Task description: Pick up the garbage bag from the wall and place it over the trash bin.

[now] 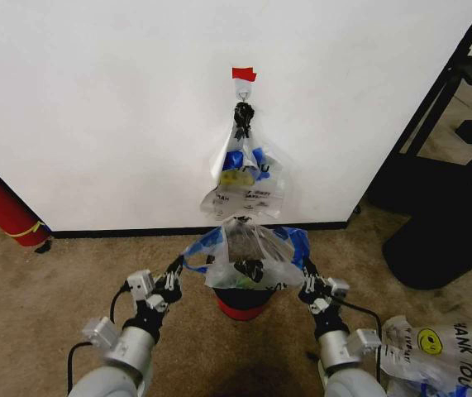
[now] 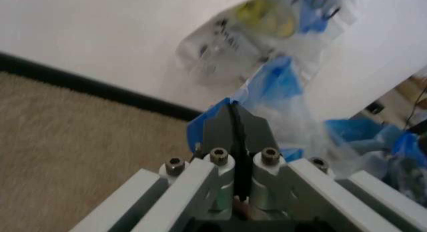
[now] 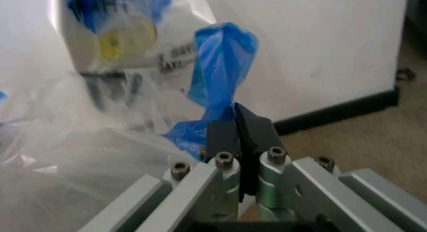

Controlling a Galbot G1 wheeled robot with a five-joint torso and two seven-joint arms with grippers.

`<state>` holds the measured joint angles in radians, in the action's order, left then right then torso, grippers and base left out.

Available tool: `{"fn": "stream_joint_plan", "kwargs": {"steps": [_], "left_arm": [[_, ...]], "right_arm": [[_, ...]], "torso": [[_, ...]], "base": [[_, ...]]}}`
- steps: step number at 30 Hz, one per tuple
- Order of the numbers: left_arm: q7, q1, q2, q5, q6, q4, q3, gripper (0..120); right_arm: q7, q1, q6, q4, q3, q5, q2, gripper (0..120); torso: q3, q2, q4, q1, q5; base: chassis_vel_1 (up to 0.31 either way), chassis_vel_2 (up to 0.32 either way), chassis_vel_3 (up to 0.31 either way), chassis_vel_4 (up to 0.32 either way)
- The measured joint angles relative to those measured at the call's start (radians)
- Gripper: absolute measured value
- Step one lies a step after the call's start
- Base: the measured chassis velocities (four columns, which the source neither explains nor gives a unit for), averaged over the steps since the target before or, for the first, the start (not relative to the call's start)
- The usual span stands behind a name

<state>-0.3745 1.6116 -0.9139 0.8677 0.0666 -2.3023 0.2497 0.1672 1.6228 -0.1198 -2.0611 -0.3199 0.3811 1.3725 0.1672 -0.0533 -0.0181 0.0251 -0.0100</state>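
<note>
Left gripper (image 1: 172,279) and right gripper (image 1: 309,281) each clamp a blue handle; garbage bag (image 1: 248,256) spans between them over trash bin (image 1: 241,308), near wall (image 1: 120,116); carpet (image 1: 45,289) either side.

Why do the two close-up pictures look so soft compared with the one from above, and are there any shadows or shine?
Head view: fairly crisp, evenly lit, with a dark shadow on the carpet below the trash bin. Left wrist view: the left gripper is sharper; the hanging bags behind are smeared. Right wrist view: the right gripper pinches a blue handle that is clear enough; the garbage bag blurs into pale shine.
</note>
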Motion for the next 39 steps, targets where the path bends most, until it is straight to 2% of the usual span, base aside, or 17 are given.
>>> {"fn": "stream_joint_plan", "kwargs": {"steps": [11,21,31,39], "left_arm": [[-0.064,0.024,0.041,0.009,-0.128,-0.004,0.006,0],[-0.063,-0.043,0.02,-0.029,-0.132,0.085,-0.079,0],[-0.063,0.027,0.06,-0.045,-0.142,0.075,-0.045,0],[-0.066,0.032,0.082,-0.073,-0.174,0.098,-0.079,0]], "right_arm": [[0.021,0.027,0.015,0.04,0.001,-0.037,-0.003,0],[0.03,-0.045,0.027,0.117,0.025,-0.041,-0.011,0],[0.02,0.011,0.03,0.13,0.024,-0.085,-0.051,0],[0.031,-0.017,0.059,0.179,0.032,-0.09,-0.064,0]], "torso": [[0.0,0.0,-0.0001,0.0,0.0001],[0.0,0.0,-0.0001,0.0,0.0],[0.0,0.0,-0.0002,0.0,0.0001],[0.0,0.0,-0.0001,0.0,0.0]], "base": [[0.0,0.0,0.0,0.0],[0.0,0.0,0.0,0.0],[0.0,0.0,0.0,0.0],[0.0,0.0,0.0,0.0]]}}
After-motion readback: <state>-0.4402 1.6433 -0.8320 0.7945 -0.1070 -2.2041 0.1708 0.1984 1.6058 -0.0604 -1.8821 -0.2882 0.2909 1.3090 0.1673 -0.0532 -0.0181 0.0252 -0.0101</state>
